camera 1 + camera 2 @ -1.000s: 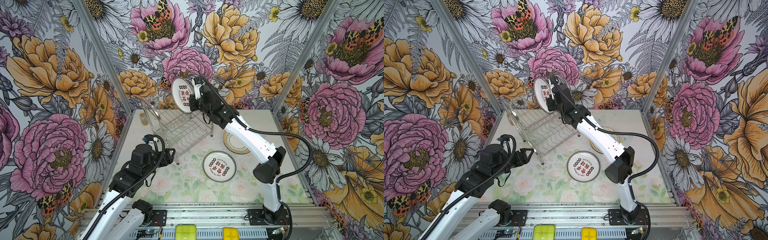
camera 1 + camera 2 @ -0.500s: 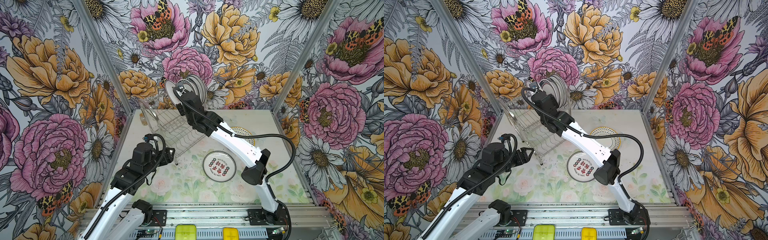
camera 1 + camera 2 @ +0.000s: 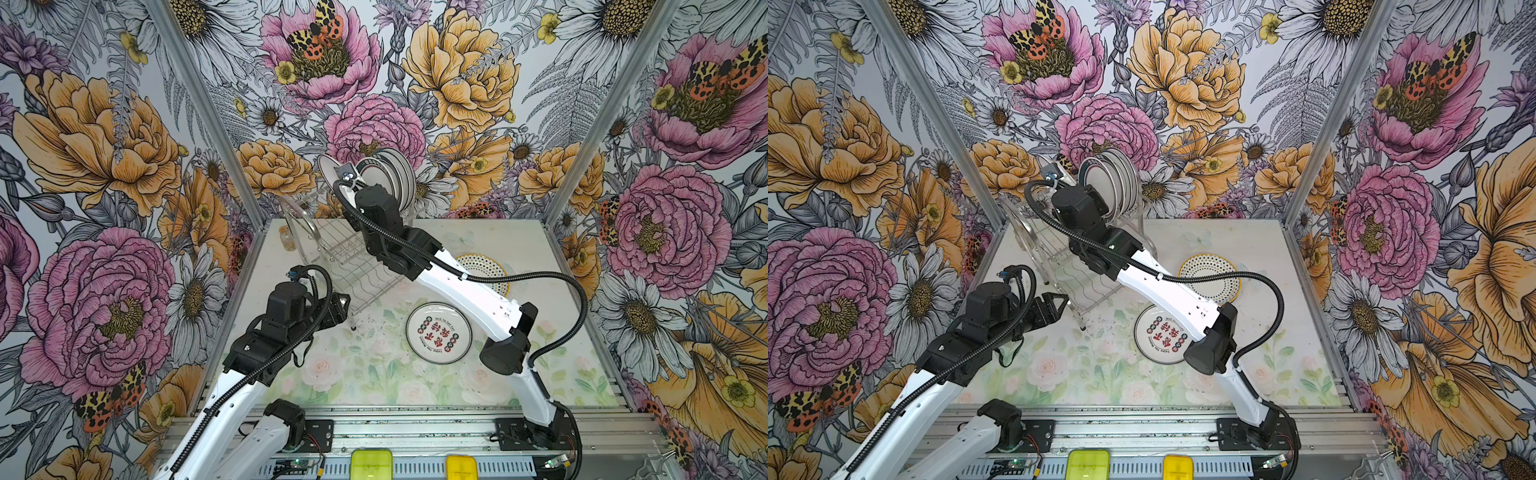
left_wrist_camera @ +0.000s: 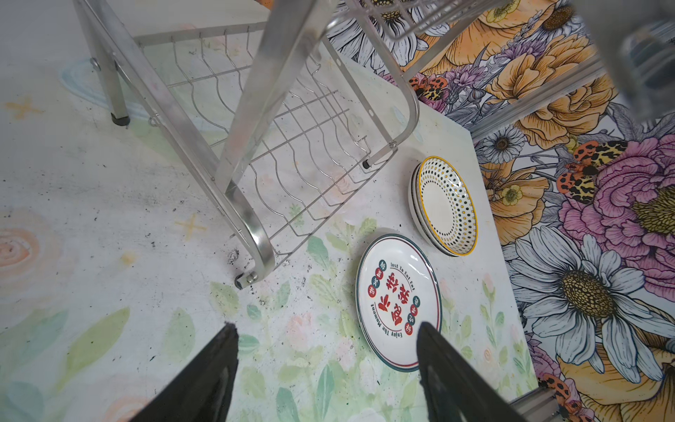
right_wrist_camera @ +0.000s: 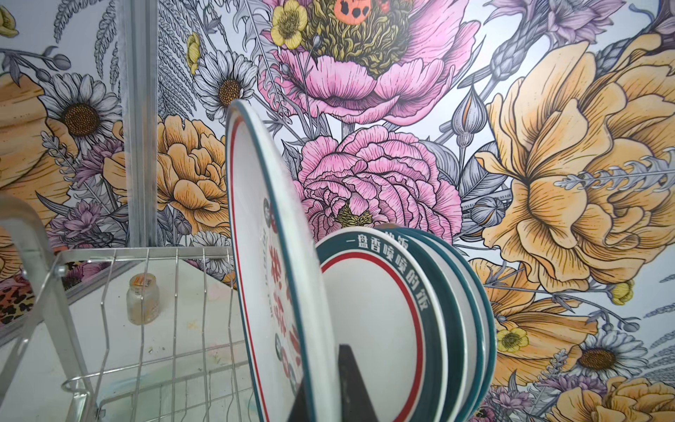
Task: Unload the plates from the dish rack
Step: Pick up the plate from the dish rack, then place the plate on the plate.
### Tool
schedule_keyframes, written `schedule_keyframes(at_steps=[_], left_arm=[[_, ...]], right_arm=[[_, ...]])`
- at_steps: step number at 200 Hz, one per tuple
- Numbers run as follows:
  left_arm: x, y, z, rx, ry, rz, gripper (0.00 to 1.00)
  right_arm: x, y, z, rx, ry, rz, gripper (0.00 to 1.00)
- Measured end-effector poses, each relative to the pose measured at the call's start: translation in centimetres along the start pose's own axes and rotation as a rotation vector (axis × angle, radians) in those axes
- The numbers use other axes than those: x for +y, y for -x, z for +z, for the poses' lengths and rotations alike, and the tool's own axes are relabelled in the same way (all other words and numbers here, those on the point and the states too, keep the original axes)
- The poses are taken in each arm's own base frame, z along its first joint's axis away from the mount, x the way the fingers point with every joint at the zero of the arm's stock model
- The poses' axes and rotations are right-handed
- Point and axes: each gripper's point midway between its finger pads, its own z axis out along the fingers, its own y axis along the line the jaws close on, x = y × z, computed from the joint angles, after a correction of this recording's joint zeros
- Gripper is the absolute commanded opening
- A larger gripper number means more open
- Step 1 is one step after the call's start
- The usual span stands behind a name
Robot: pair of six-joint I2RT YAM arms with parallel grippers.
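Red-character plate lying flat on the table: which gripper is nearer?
Left. The left gripper hangs open close beside the flat plate; the right gripper is up at the dish rack, shut on an upright plate.

The left arm [image 3: 226, 401] and right arm [image 3: 465, 291] have glossy white links, black joint housings and a black ribbed hose [image 3: 552, 276] along each. Each stands on a black mount [image 3: 509, 433] on the aluminium rail [image 3: 415, 420]; the left gripper [image 4: 327, 325] ends in matte black wedge fingers [image 4: 204, 380].

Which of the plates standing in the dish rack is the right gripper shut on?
The frontmost plate, with red characters on its face; the right gripper pinches its rim. The plates behind it have broad teal bands instead.
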Motion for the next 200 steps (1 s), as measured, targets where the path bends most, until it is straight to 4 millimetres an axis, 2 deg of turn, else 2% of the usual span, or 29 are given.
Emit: schedule_keyframes(at_steps=[38,71,102,127,141,151,176,188,200], left_arm=[[-0.2,-0.3,0.2,0.018,-0.011,-0.001,0.78],[-0.4,-0.3,0.4,0.024,-0.017,0.002,0.78],[-1.0,-1.0,1.2,0.059,-0.026,0.021,0.77],[-2.3,-2.1,1.9,0.094,-0.048,0.065,0.77],[-3.3,-2.4,2.2,0.106,-0.063,0.094,0.77],[-4.1,-2.5,2.3,0.107,-0.076,0.112,0.77],[-5.8,-2.6,3.0,0.105,-0.101,0.143,0.77],[-6.4,-2.8,3.5,0.107,-0.108,0.154,0.77],[-6.8,-3.2,4.0,0.117,-0.112,0.165,0.77]], right_arm=[[-0.5,1.7,-0.7,-0.047,-0.006,0.032,0.00],[-2.8,3.6,-2.6,-0.076,-0.016,0.042,0.00],[-7.7,5.7,-6.6,-0.107,-0.038,0.074,0.00],[-13.6,5.7,-10.0,-0.120,-0.086,0.132,0.00],[-17.4,4.1,-11.6,-0.107,-0.136,0.171,0.00],[-20.1,2.3,-12.6,-0.089,-0.177,0.207,0.00],[-25.8,-4.2,-15.6,-0.012,-0.285,0.301,0.00],[-27.2,-7.5,-16.9,0.025,-0.315,0.355,0.00],[-27.3,-10.6,-18.1,0.061,-0.311,0.404,0.00]])
